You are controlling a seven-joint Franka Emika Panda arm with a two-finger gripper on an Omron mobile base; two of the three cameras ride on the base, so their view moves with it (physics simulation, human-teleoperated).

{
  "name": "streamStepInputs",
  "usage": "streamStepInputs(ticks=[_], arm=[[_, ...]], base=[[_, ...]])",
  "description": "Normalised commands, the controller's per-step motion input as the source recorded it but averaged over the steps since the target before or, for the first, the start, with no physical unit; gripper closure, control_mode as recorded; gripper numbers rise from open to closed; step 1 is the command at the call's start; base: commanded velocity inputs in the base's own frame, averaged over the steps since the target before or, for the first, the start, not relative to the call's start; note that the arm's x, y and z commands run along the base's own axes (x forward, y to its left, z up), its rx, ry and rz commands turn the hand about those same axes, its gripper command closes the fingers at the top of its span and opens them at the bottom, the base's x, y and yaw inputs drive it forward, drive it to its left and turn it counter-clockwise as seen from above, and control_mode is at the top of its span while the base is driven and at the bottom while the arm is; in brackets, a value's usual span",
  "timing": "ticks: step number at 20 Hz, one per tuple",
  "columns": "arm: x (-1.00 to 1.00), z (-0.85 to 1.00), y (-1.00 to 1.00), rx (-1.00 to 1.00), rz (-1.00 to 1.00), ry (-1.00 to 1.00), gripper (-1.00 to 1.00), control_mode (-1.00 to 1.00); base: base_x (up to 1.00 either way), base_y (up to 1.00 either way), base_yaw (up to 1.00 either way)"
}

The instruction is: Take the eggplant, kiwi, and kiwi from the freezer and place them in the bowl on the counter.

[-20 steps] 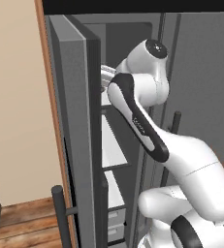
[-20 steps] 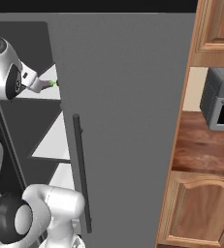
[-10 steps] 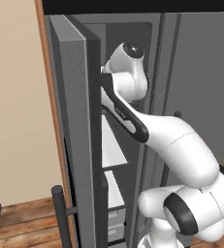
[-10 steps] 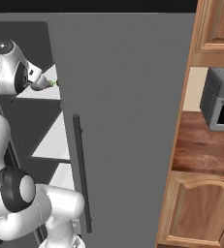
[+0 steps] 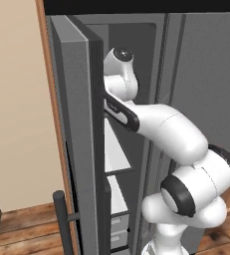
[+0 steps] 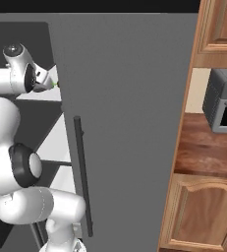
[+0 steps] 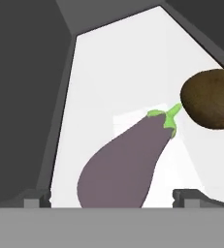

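Two fruits sit on the freezer (image 5: 81,99) shelf (image 7: 128,82): the eggplant (image 7: 123,164) dead ahead, a kiwi (image 7: 210,99) just past its stem. Gripper (image 7: 113,197) is spread wide, one fingertip either side of the eggplant's fat end, presumably lined up to grab it.

The arm (image 5: 156,124) now reaches deeper into the freezer (image 5: 81,124), its wrist sunk slightly toward 6 o'clock and swung toward the open door at 9 o'clock, its elbow link risen and stretched across the white shelf (image 5: 114,152)
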Motion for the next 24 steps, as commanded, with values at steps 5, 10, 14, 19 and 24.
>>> streamStepInputs(ticks=[5,10,14,19,24], arm=[[0.51,-0.16,0.2,-0.01,0.0,0.01,-1.0,-1.0],[0.11,-0.16,0.08,0.0,0.0,0.07,-1.0,-1.0],[0.01,-0.14,0.0,0.0,0.0,0.07,-1.0,-1.0],[0.07,-0.31,0.04,-0.05,0.0,0.08,1.0,-1.0],[0.0,-0.27,0.0,-0.05,0.0,-0.01,1.0,-1.0]], base=[[0.0,0.0,0.0],[0.0,0.0,0.0],[0.0,0.0,0.0],[0.0,0.0,0.0],[0.0,0.0,0.0]])
